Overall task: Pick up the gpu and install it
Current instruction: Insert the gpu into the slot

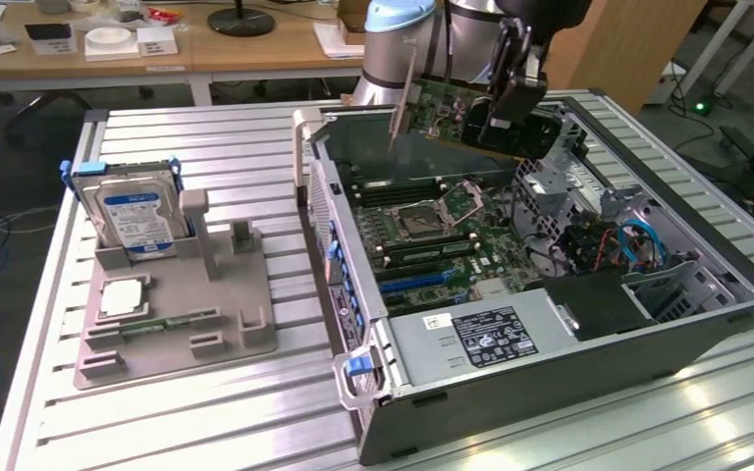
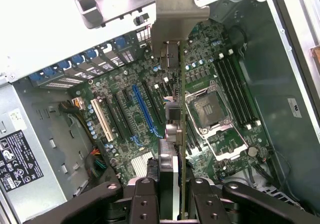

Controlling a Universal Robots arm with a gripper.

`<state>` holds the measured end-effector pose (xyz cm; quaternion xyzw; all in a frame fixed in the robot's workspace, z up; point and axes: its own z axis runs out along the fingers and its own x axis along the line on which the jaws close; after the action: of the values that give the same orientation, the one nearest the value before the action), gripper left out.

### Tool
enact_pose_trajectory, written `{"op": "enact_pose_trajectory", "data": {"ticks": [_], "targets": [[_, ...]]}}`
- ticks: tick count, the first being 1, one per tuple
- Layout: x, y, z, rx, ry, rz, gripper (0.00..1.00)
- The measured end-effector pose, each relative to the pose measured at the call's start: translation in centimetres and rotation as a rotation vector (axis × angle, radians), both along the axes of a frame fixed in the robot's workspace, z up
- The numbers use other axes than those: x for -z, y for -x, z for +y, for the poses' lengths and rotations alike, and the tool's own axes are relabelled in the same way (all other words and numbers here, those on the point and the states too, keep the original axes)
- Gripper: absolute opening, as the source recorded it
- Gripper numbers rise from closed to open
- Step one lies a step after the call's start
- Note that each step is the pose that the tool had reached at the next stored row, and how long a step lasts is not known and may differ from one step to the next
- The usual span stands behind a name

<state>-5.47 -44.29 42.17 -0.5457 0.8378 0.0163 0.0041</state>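
The tool (image 1: 506, 106) is clenched on the gpu (image 1: 446, 110), holding it in the air over the far end of the open computer case (image 1: 548, 407). In the exterior view this is about twelve o'clock from the motherboard (image 1: 430, 235). The card's pale bracket is at its nine o'clock end. In the wrist view the card is edge-on above the board, between the blue slot (image 2: 145, 112) and the processor socket (image 2: 210, 107). A hard drive (image 1: 134, 216) stands on the counter (image 1: 220, 412), at nine o'clock of the case.
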Motion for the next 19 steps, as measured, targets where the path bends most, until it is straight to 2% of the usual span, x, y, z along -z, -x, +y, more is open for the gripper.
{"op": "enact_pose_trajectory", "data": {"ticks": [6,19], "targets": [[0.11,-0.05,0.00,-0.053,0.0000,0.0001,0.28],[0.51,-0.33,0.01,-0.118,0.0002,0.0006,0.28]]}}
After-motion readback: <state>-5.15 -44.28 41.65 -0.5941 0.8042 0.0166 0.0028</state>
